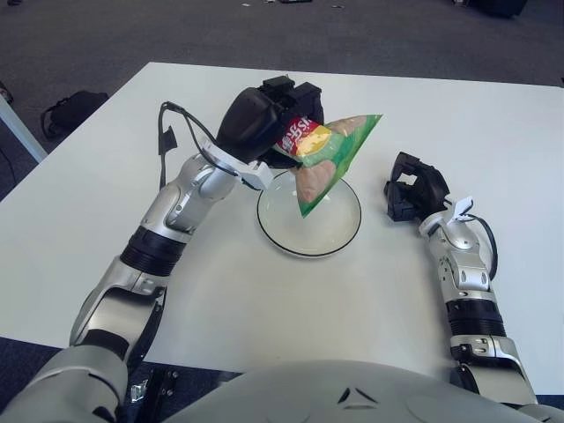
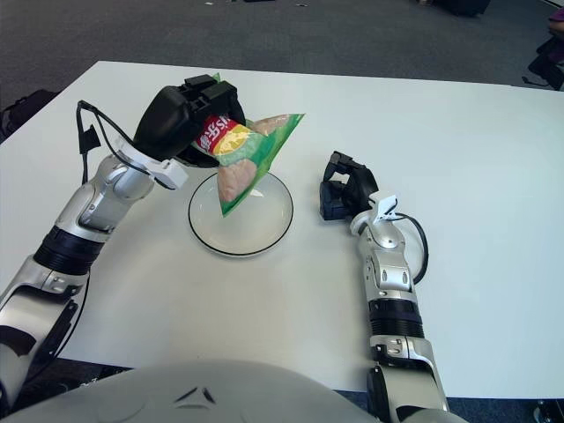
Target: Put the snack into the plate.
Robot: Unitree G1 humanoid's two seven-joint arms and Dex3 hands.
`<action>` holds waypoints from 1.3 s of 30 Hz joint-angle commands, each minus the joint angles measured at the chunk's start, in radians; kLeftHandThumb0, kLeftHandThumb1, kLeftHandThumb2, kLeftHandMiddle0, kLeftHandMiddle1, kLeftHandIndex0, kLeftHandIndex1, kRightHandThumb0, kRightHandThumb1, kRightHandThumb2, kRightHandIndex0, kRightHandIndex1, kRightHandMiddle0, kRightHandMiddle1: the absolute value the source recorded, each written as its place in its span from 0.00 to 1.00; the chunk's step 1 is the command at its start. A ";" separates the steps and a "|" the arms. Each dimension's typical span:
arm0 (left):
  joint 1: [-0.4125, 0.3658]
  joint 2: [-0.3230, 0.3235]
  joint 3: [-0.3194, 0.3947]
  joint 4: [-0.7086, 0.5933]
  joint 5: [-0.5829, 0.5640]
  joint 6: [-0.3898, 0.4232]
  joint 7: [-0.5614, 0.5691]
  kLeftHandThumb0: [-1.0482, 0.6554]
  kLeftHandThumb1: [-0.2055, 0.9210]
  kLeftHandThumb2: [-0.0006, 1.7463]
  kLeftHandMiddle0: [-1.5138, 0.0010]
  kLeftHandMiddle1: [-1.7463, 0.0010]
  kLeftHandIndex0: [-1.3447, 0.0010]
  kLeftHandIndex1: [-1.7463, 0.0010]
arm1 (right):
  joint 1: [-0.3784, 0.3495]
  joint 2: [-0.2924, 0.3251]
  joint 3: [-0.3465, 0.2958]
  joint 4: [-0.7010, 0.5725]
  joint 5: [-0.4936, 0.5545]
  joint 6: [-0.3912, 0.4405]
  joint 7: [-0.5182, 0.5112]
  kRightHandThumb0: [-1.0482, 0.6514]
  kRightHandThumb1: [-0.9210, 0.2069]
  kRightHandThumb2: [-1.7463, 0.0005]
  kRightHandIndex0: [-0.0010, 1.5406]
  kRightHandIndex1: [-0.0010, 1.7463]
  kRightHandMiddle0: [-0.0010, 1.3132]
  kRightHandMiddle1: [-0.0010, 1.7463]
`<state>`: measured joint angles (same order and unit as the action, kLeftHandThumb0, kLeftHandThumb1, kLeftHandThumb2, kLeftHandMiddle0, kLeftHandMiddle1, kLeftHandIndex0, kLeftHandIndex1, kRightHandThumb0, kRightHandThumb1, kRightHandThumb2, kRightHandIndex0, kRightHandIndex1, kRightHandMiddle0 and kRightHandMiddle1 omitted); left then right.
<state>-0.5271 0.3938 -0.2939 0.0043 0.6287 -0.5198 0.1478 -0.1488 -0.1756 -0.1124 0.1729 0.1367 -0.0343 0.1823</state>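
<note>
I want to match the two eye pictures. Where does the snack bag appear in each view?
Left eye view: the snack bag is just right of centre, upper half, held by the left hand over the plate.
Right eye view: the snack bag is left of centre, upper half.
Shared landmark: the right hand, right of the plate.

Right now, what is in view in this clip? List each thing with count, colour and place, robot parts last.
snack bag: one, green with a red and yellow label, held in the air above the plate.
plate: one, white with a dark rim, at the middle of the table, nothing lying on it.
table: one, white, fills most of the view.
dark bag: one, black, on the floor off the table's left edge.
left hand: one, black, closed on the snack bag's top over the plate.
right hand: one, black, idle to the right of the plate.
</note>
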 commanded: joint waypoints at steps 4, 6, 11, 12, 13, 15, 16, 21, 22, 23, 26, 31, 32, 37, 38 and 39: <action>-0.021 -0.035 -0.034 -0.004 -0.019 -0.039 -0.058 0.61 0.13 1.00 0.41 0.01 0.50 0.00 | 0.086 0.015 0.015 0.049 -0.016 0.055 -0.011 0.28 0.72 0.10 0.87 1.00 0.60 1.00; -0.026 -0.040 -0.041 0.002 -0.041 -0.048 -0.086 0.61 0.13 1.00 0.41 0.01 0.50 0.00 | 0.086 0.015 0.016 0.047 -0.016 0.057 -0.011 0.28 0.72 0.10 0.87 1.00 0.60 1.00; -0.035 -0.080 -0.056 0.017 -0.093 -0.044 -0.151 0.61 0.13 1.00 0.41 0.00 0.50 0.00 | 0.090 0.014 0.020 0.035 -0.016 0.067 -0.012 0.28 0.71 0.10 0.87 1.00 0.60 1.00; -0.037 -0.087 -0.058 0.020 -0.087 -0.048 -0.152 0.61 0.13 1.00 0.41 0.00 0.50 0.00 | 0.092 0.014 0.021 0.032 -0.016 0.067 -0.013 0.28 0.71 0.10 0.87 1.00 0.60 1.00; -0.038 -0.092 -0.059 0.023 -0.083 -0.051 -0.153 0.61 0.13 1.00 0.41 0.00 0.50 0.00 | 0.093 0.015 0.021 0.030 -0.017 0.067 -0.014 0.28 0.71 0.11 0.87 1.00 0.60 1.00; -0.038 -0.101 -0.059 0.027 -0.074 -0.055 -0.154 0.61 0.13 1.00 0.41 0.00 0.50 0.00 | 0.095 0.015 0.022 0.027 -0.017 0.067 -0.015 0.28 0.71 0.11 0.87 1.00 0.60 1.00; -0.035 -0.105 -0.060 0.030 -0.065 -0.059 -0.150 0.61 0.13 1.00 0.41 0.01 0.50 0.00 | 0.097 0.016 0.023 0.024 -0.017 0.066 -0.017 0.28 0.71 0.11 0.87 1.00 0.60 1.00; -0.009 -0.114 -0.065 0.046 -0.016 -0.077 -0.125 0.61 0.12 1.00 0.40 0.01 0.50 0.00 | 0.104 0.020 0.025 0.011 -0.013 0.067 -0.018 0.28 0.71 0.11 0.87 1.00 0.59 1.00; -0.003 -0.114 -0.068 0.051 -0.006 -0.077 -0.124 0.61 0.12 1.00 0.40 0.02 0.50 0.00 | 0.105 0.020 0.025 0.009 -0.013 0.068 -0.016 0.28 0.70 0.11 0.87 1.00 0.59 1.00; 0.002 -0.114 -0.069 0.054 0.001 -0.078 -0.124 0.61 0.12 1.00 0.40 0.02 0.50 0.00 | 0.107 0.021 0.026 0.006 -0.012 0.068 -0.016 0.28 0.70 0.11 0.87 1.00 0.59 1.00; 0.011 -0.115 -0.071 0.053 0.018 -0.067 -0.131 0.61 0.12 1.00 0.40 0.02 0.50 0.00 | 0.110 0.021 0.027 0.001 -0.012 0.070 -0.015 0.28 0.70 0.12 0.86 1.00 0.59 1.00; 0.021 -0.118 -0.080 0.055 0.044 -0.048 -0.143 0.61 0.12 1.00 0.40 0.02 0.50 0.00 | 0.112 0.021 0.026 -0.006 -0.011 0.077 -0.017 0.29 0.70 0.12 0.86 1.00 0.59 1.00; 0.023 -0.117 -0.084 0.054 0.057 -0.043 -0.142 0.61 0.12 1.00 0.40 0.03 0.50 0.00 | 0.113 0.022 0.026 -0.009 -0.010 0.081 -0.019 0.29 0.70 0.12 0.86 1.00 0.59 1.00; 0.029 -0.112 -0.098 0.042 0.128 -0.025 -0.123 0.61 0.13 1.00 0.40 0.03 0.51 0.00 | 0.115 0.026 0.025 -0.020 -0.010 0.091 -0.025 0.29 0.70 0.12 0.86 1.00 0.59 1.00; 0.029 -0.110 -0.101 0.036 0.152 -0.018 -0.118 0.61 0.13 0.99 0.40 0.03 0.51 0.00 | 0.116 0.028 0.024 -0.023 -0.009 0.094 -0.027 0.29 0.70 0.11 0.86 1.00 0.59 1.00; 0.030 -0.108 -0.104 0.032 0.169 -0.013 -0.114 0.61 0.13 0.99 0.40 0.03 0.51 0.00 | 0.116 0.029 0.024 -0.025 -0.009 0.096 -0.028 0.28 0.70 0.11 0.86 1.00 0.59 1.00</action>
<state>-0.5011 0.2770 -0.3891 0.0499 0.7487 -0.5479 0.0146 -0.1228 -0.1683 -0.0995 0.1067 0.1344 0.0161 0.1588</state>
